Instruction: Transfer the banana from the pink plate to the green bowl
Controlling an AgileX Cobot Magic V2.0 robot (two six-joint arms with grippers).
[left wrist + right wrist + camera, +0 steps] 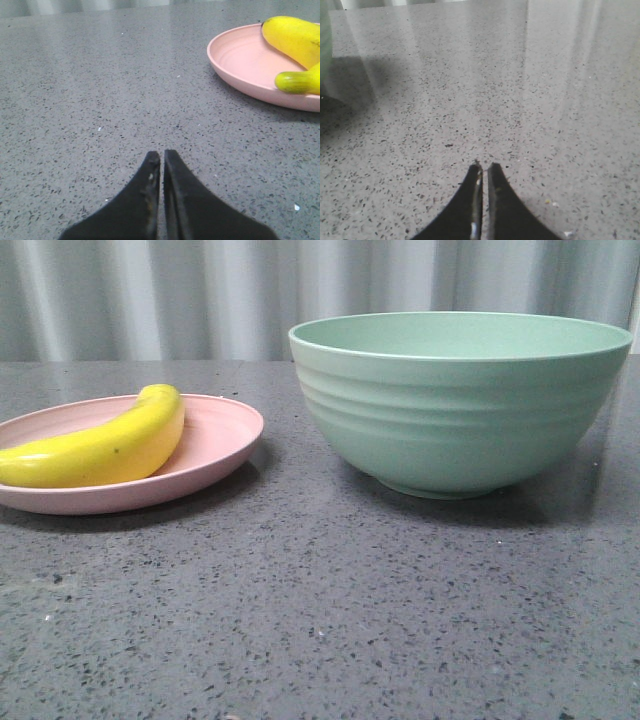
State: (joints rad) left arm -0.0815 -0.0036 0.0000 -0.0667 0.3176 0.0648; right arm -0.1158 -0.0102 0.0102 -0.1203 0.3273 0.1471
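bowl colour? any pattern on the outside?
Pale mint green bowl, plain apart from horizontal ridges around the outside. Front view shows it best.

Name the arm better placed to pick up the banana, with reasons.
Left. Its hand, shut and empty, views the banana on the pink plate. The right hand, also shut, views only bare table beside the green bowl.
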